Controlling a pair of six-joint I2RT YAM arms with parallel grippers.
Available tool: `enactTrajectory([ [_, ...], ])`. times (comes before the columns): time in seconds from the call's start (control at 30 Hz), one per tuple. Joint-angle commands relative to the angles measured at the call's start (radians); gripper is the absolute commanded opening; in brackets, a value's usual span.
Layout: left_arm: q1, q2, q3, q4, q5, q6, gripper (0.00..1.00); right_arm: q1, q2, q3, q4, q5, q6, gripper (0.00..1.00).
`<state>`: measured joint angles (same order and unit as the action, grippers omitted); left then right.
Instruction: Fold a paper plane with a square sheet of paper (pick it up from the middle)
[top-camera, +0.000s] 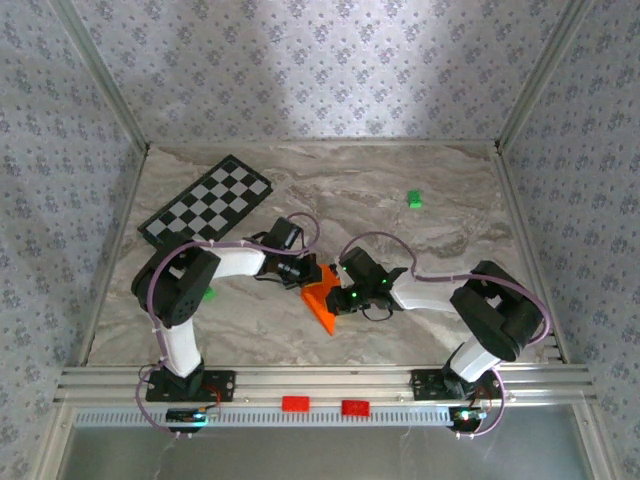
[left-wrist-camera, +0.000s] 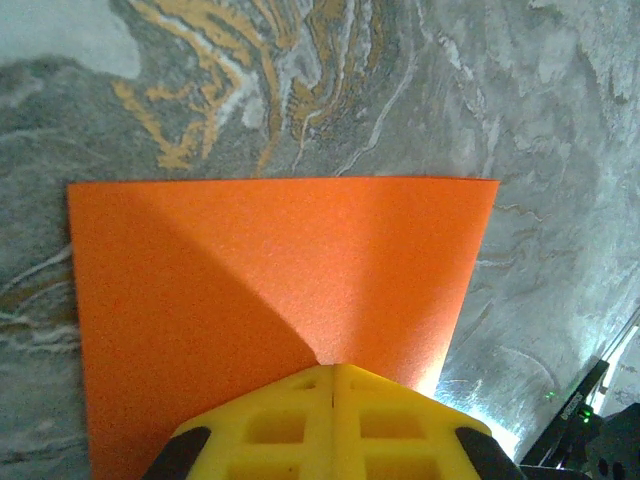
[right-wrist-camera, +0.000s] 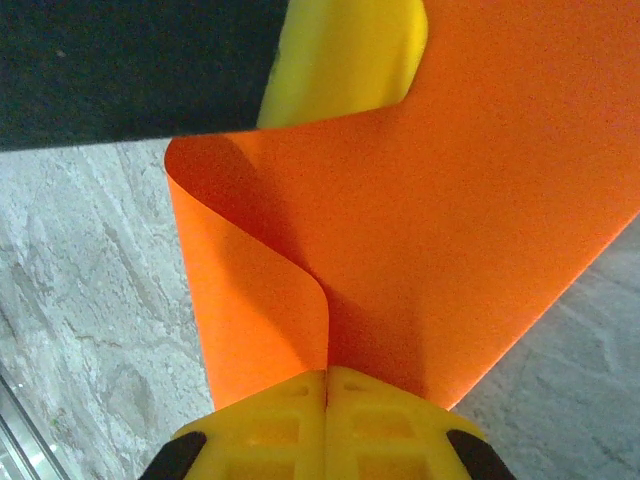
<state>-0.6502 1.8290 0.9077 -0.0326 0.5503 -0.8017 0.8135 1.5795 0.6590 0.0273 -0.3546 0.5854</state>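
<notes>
The square sheet of paper (top-camera: 322, 306) is bright orange and sits at the table's middle front, between my two grippers. My left gripper (top-camera: 306, 276) is shut on one edge of it. In the left wrist view the sheet (left-wrist-camera: 270, 270) spreads flat ahead of the closed yellow fingertips (left-wrist-camera: 333, 370). My right gripper (top-camera: 340, 291) is shut on the sheet close to the left one. In the right wrist view the sheet (right-wrist-camera: 460, 220) curls over in a loop at its left, above the closed gripper (right-wrist-camera: 327, 372). The left arm's yellow finger (right-wrist-camera: 345, 60) shows on top of the sheet. A paper plane is out of view.
A black-and-white checkered board (top-camera: 207, 210) lies at the back left. One small green block (top-camera: 413, 199) sits at the back right, another (top-camera: 209, 293) beside the left arm. Two red blocks (top-camera: 295, 404) rest on the front rail. Patterned walls enclose the marble table (top-camera: 450, 215).
</notes>
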Motion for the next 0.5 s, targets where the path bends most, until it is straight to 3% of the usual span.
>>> enactTrajectory([
  [0.0,-0.006,-0.014,-0.022,-0.036,-0.015,-0.006,0.00,-0.003,0.022,0.021,-0.027,0.016,-0.016,0.00],
  [0.47,-0.006,-0.023,0.010,-0.064,-0.024,0.011,0.02,0.009,0.035,0.006,-0.034,0.035,-0.013,0.00],
])
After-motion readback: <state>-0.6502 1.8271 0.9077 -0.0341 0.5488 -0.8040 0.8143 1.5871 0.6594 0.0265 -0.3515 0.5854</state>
